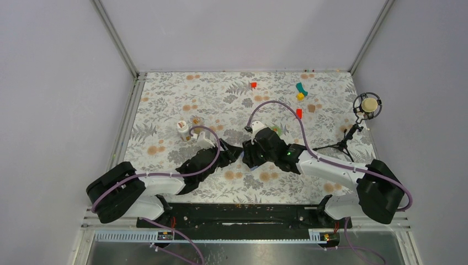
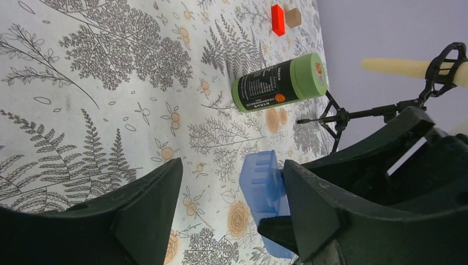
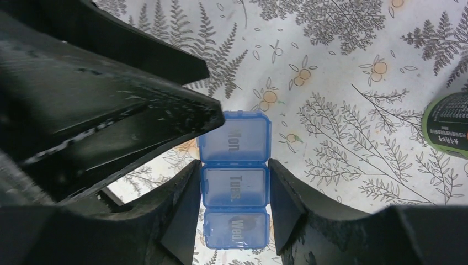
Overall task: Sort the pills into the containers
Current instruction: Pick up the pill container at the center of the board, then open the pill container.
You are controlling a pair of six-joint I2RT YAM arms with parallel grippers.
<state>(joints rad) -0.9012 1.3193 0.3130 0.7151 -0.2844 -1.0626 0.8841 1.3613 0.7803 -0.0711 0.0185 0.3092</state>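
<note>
The blue pill box (image 3: 234,165) is held above the floral table with its Mon., Tues. and Wed. lids closed. A dark shape shows through the Wed. lid. My right gripper (image 3: 234,178) is shut on the box, its fingers pressing both sides of the Tues. compartment. My left gripper (image 2: 232,171) is open, and the end of the box (image 2: 264,185) sits just inside its right finger (image 2: 309,210). That finger's tip (image 3: 182,113) reaches the corner of the Mon. compartment. In the top view both grippers (image 1: 234,153) (image 1: 254,155) meet mid-table and hide the box. No loose pills show.
A green bottle (image 2: 278,83) stands upright beyond the box, also in the top view (image 1: 279,131). A white bottle (image 1: 182,128) stands left of the left gripper. Red blocks (image 1: 298,113) (image 1: 253,85), small teal and yellow blocks (image 1: 300,91) and a microphone stand (image 1: 356,130) are at the back right.
</note>
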